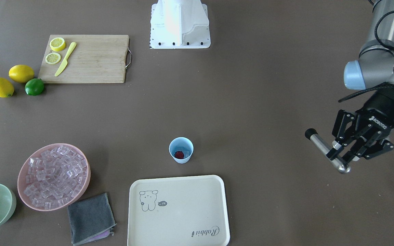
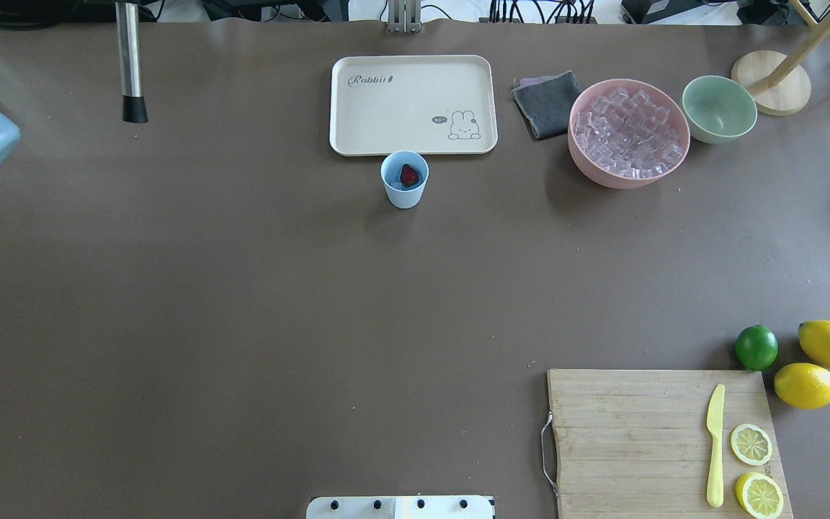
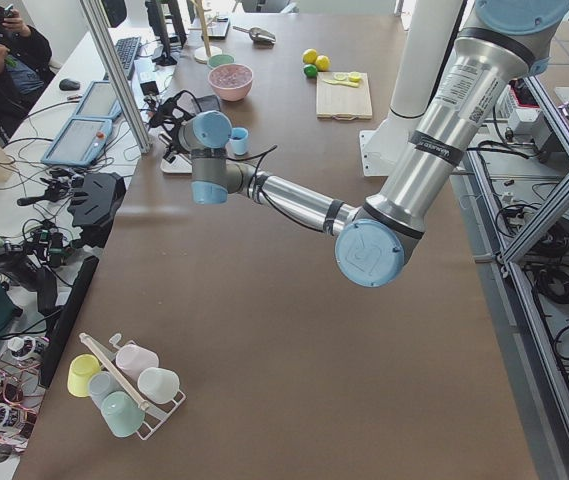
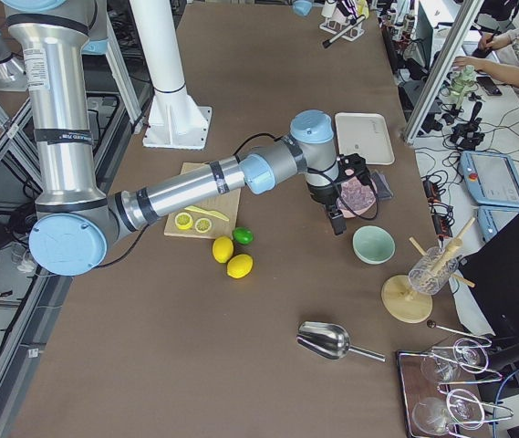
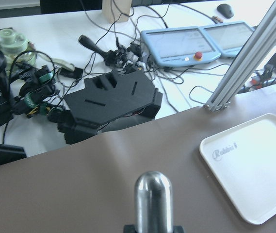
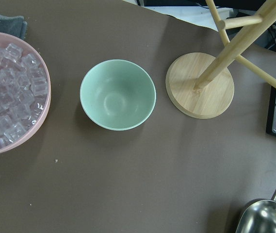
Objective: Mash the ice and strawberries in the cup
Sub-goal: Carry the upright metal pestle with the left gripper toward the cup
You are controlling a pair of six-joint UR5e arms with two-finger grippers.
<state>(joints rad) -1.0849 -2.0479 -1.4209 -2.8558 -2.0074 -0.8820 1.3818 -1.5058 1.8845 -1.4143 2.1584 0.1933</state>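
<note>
Clamped on the shaft of a polished steel muddler (image 1: pixel 322 145) with a black end cap, the left gripper (image 1: pixel 337 152) hangs above bare table with the tool tilted, not upright. The small light-blue tapered cup (image 1: pixel 187 145) stands well apart from this gripper, off to its right toward the table's middle. One lumpy dark-red strawberry piece (image 1: pixel 179 154) lies in the bottom of the cup. Whether any ice is in the cup cannot be told. The clear, faintly pink ice cubes (image 1: pixel 55 176) fill a wide pink bowl (image 1: pixel 88 172), farther right again, beyond the cup.

Procedure, as judged: carry the muddler over the cup mouth, bring it upright and centred, then lower it straight onto the berry. The cup is light, narrow and unheld, so an off-centre or slanted press will likely tip or slide it. Press down, not sideways.

The right gripper (image 4: pixel 337 208) hangs near the pink bowl and a pale-green bowl (image 6: pixel 117 94); its jaws are open. No object shows between the left gripper and the cup. A cream rectangular tray (image 1: pixel 180 212) sits just beside the cup, on the side away from the robot. A folded grey cloth (image 1: pixel 91 218) lies near the pink bowl. A wooden cutting board (image 1: pixel 94 59) with lemon slices is well off the route.
</note>
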